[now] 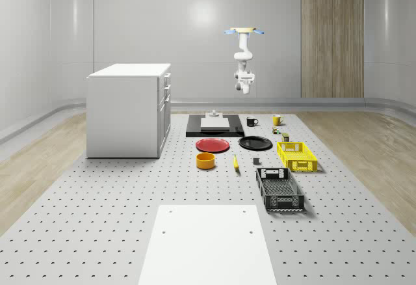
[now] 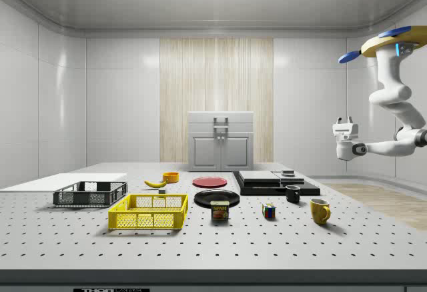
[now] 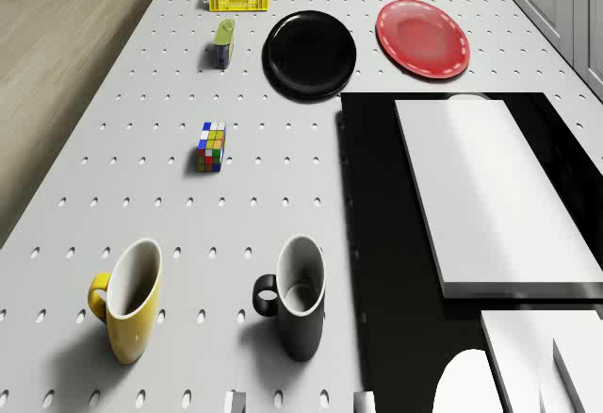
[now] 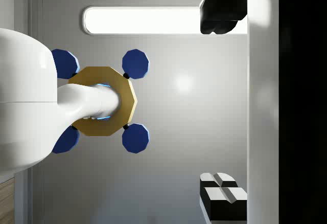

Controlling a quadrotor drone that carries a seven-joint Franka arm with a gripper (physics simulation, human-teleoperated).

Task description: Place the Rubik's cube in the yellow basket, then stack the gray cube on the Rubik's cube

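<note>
Surface: a gray perforated table (image 1: 97, 233) is filling the floor of a pale-walled room with a wood wall panel (image 1: 331, 34); a white cabinet (image 1: 127, 109) is standing at the whole-scene view's left.
Drone: the drone (image 2: 393, 42) is hovering high above the table's far end, beyond the black slab (image 1: 214, 127), arm hanging down.
Gripper: the gripper (image 4: 220, 101) is hanging in the air, well above everything; its fingers (image 4: 222, 196) are standing apart, holding nothing.
Rubik's cube: one Rubik's cube (image 3: 211, 146) is sitting on the table between the yellow mug (image 3: 127, 300) and the can (image 3: 223, 43), outside the yellow basket (image 2: 149, 212).
Gray cube: one gray cube (image 1: 256, 161) is lying just beside the black basket (image 1: 279, 189).
Counts: two baskets, two mugs (the other is the black mug (image 3: 297, 295)), two plates – red plate (image 3: 422, 38), black plate (image 3: 309, 53).
Open room: bare table is lying around the Rubik's cube; the table's edge is running near the yellow basket.
</note>
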